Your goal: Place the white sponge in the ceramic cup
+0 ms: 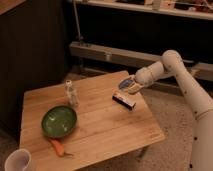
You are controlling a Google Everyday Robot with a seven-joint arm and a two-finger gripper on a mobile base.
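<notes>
The white sponge (124, 99), a flat block with a dark edge, lies on the wooden table (105, 130) near its right edge. My gripper (129, 86) hangs just above and behind the sponge, at the end of the white arm (170, 65) that reaches in from the right. The white ceramic cup (17, 161) stands at the bottom left, off the table's front left corner and far from the gripper.
A green bowl (59, 121) sits on the left part of the table, with an orange carrot (59, 147) in front of it. A small clear bottle (71, 93) stands behind the bowl. A dark cabinet and a low rail run along the back.
</notes>
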